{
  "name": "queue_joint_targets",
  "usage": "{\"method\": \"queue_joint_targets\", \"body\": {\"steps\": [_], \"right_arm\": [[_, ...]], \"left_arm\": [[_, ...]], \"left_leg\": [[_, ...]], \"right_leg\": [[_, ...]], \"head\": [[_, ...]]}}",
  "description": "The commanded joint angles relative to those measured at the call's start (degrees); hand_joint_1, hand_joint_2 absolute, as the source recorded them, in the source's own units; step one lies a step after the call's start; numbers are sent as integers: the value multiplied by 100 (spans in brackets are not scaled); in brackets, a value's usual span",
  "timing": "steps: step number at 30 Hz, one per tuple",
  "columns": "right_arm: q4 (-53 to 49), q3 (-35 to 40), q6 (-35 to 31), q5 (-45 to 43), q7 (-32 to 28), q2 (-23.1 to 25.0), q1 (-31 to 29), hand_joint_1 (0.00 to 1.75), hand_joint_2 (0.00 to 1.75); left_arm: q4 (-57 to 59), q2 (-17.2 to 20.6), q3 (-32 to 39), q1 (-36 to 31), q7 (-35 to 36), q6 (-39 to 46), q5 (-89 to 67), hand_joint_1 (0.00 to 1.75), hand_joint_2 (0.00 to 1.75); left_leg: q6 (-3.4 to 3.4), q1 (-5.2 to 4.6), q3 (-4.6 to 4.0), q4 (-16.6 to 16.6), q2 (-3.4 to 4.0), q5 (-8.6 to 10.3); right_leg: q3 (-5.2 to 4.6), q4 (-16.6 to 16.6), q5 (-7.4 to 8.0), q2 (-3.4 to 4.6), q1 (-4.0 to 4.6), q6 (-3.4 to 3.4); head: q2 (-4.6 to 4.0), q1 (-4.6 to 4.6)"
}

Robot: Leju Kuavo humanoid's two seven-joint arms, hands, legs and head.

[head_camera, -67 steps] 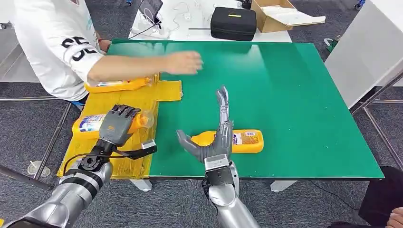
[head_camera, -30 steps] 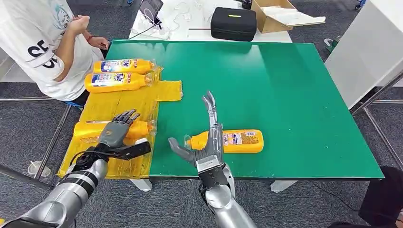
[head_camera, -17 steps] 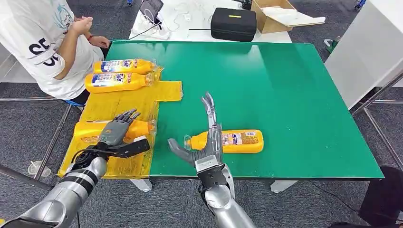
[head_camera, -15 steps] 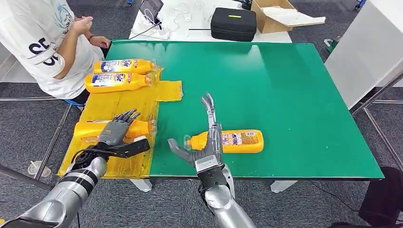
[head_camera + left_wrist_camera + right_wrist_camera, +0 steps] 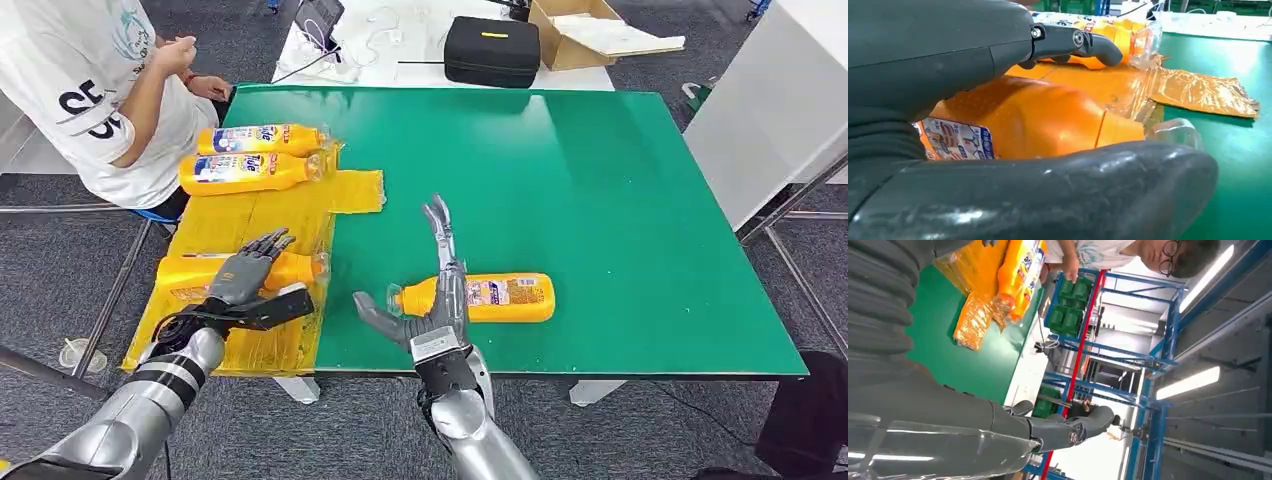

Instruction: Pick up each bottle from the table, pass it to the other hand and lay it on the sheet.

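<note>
Watching the left side first: my left robot hand (image 5: 243,277) lies over the near bottle (image 5: 186,275) on the yellow sheet (image 5: 262,215), fingers spread loosely across it, thumb out toward the counter edge. From the wrist view the thumb passes under the bottle's neck end without clamping, so I read it as open and resting, not gripping. Risk here, in my judgement: lifting off carelessly could drag or roll that bottle, and its clear cap already sits near the sheet's green-side border. The sheet is crinkled film and could catch on a finger and shift with it.

Two more bottles (image 5: 255,171) lie side by side at the far end of the sheet, close to a seated person (image 5: 90,90).

Moving right: the right robot hand (image 5: 437,300) stands edge-on above the near side of the green counter (image 5: 600,180), fingers extended straight away from me, thumb splayed toward the left. It holds nothing. The remaining bottle (image 5: 500,297) lies on its side on the counter just behind the palm, cap end pointing left.

Likely trouble: the bottle is smooth and round, so closing on it in this flat pose may push it rolling away. I cannot tell whether palm and bottle touch.
</note>
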Motion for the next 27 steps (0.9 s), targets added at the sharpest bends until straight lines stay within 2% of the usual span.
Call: {"method": "queue_joint_targets", "body": {"steps": [1, 4, 7, 27], "right_arm": [[277, -199, -86, -48, -32, -35, -113, 0, 175], [329, -251, -189, -45, -77, -25, -112, 0, 175], [420, -271, -184, -53, -93, -17, -132, 0, 175], [615, -328, -149, -86, -160, -2, -206, 0, 175]], "left_arm": [[124, 67, 39, -129, 79, -334, 170, 0, 0], [206, 124, 167, -172, 23, -1005, 554, 0, 0], [143, 194, 96, -145, -48, -1246, 651, 0, 0], [189, 345, -400, -216, -11, -1416, 754, 0, 0]], "left_leg": [[7, 0, 25, -5, 8, -7], [6, 1, 25, -5, 9, -7], [7, -1, 35, -9, 13, -7], [5, -2, 56, -12, 14, 0]], "right_leg": [[23, -6, -5, -1, 4, -7], [24, -6, -5, 0, 5, -7], [34, -8, -4, 5, 2, -8], [53, -10, -1, 6, 2, -10]], "head": [[-2, 0], [-2, 0], [-2, 0], [-2, 0]]}}
